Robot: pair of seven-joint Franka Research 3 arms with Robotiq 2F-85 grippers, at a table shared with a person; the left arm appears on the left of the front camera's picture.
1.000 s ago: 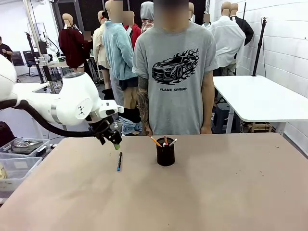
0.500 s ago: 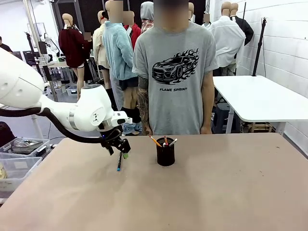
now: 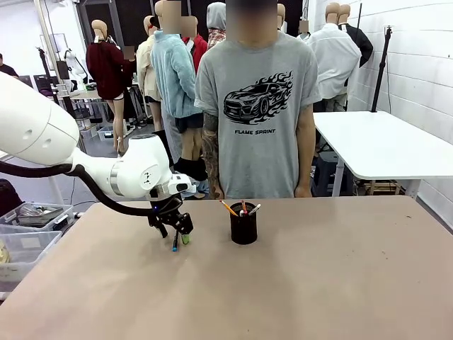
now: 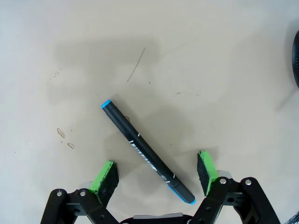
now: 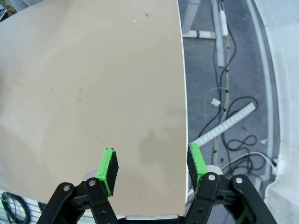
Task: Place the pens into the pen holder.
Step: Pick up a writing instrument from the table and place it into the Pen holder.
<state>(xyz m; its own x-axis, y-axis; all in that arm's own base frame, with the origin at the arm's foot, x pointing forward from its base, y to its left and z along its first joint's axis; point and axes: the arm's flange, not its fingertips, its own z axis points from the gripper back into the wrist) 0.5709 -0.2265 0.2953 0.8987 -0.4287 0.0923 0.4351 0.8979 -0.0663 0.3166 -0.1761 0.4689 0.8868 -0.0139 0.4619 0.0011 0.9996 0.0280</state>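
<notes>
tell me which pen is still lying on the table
The black pen with blue ends, flat on the table between the open left gripper's pads. The others stand in the pen holder.

In the front view, the pen [image 3: 175,242] at centre left is largely covered by the left gripper [image 3: 174,234]. In the left wrist view, the holder [image 4: 296,58] is cut off at the right edge.

Even overhead light is washing the table [image 3: 297,283] brightly; a soft shadow is pooling beneath the pen [image 4: 147,157], and wrist views are bending at the edges.
</notes>
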